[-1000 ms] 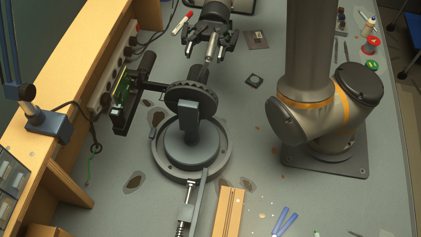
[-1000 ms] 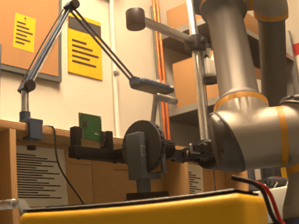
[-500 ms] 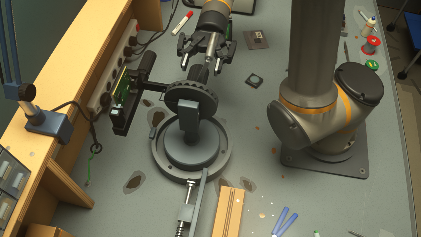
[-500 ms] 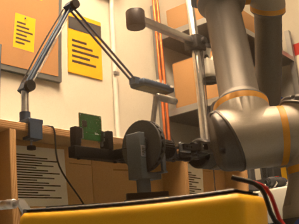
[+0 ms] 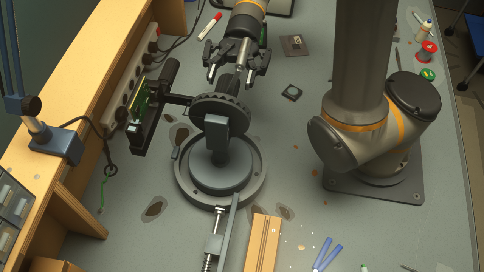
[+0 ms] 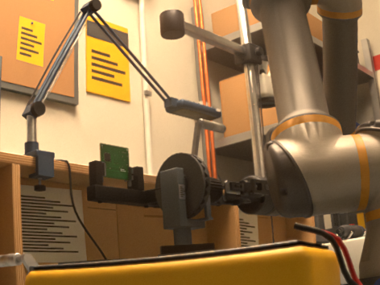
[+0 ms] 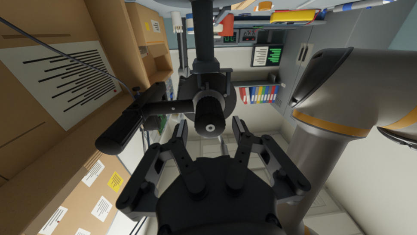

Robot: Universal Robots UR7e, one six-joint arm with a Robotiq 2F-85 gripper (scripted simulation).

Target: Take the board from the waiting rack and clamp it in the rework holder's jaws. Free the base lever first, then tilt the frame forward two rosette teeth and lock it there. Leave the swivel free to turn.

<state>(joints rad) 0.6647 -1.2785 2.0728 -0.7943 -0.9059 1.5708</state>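
Observation:
The black ribbed rosette knob [image 7: 209, 116] [image 5: 227, 84] sticks out from the back of the toothed rosette disc [image 5: 219, 108] [image 6: 189, 183]. My gripper [image 7: 208, 128] [image 5: 231, 78] [image 6: 235, 190] is open and empty, its fingers on either side of the knob's end. The green board [image 5: 140, 98] [image 6: 114, 161] sits clamped in the holder's black frame [image 5: 145, 115], left of the rosette. The frame's black handle [image 5: 170, 69] [image 7: 119, 134] points back along the wall. The round swivel base [image 5: 220, 169] sits under the post. The base lever [image 5: 228, 233] reaches toward the near table edge.
Behind the holder run a wooden shelf and a power strip [image 5: 130, 77] with plugged cables. The robot's base [image 5: 372, 135] stands to the right. The wooden waiting rack [image 5: 263, 242] lies near the front edge. A red-capped marker [image 5: 209, 26], a small chip [image 5: 292, 92] and spools lie scattered.

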